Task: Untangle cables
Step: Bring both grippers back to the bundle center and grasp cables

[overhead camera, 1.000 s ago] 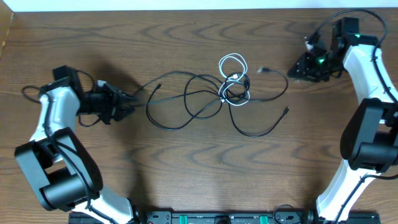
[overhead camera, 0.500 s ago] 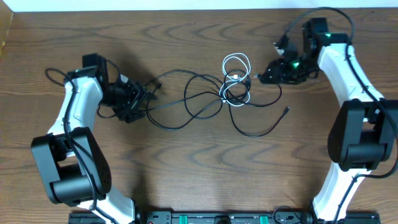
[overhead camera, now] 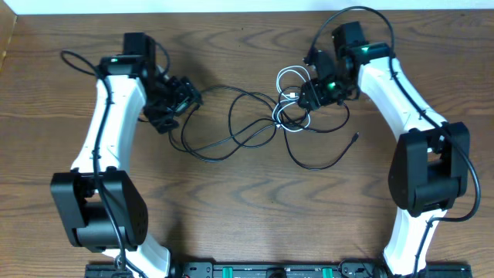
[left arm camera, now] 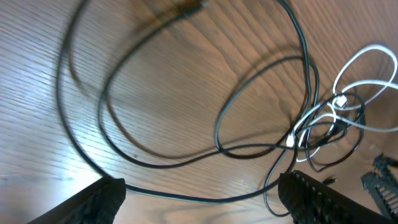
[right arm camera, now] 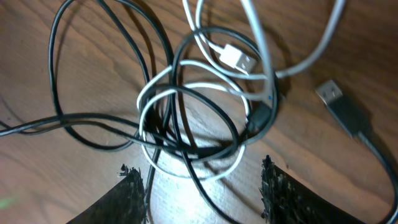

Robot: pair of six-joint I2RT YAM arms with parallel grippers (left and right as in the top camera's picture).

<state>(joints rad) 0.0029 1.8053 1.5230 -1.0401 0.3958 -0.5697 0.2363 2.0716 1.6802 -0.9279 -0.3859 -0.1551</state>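
The left gripper [overhead camera: 185, 96] sits beside the black cables [overhead camera: 235, 127], the right gripper [overhead camera: 306, 94] over the tangled white cable [right arm camera: 235, 58]; all jaws apart, holding nothing.

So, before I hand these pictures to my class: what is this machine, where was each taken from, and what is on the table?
Two white robot arms sit at a wooden table. One picture looks down from above; the other two come from a camera on each wrist, past that arm's own fingers. The left gripper and right gripper are both open, holding nothing. On the table lie thin black cables in loose loops, knotted with a white cable near the right gripper.
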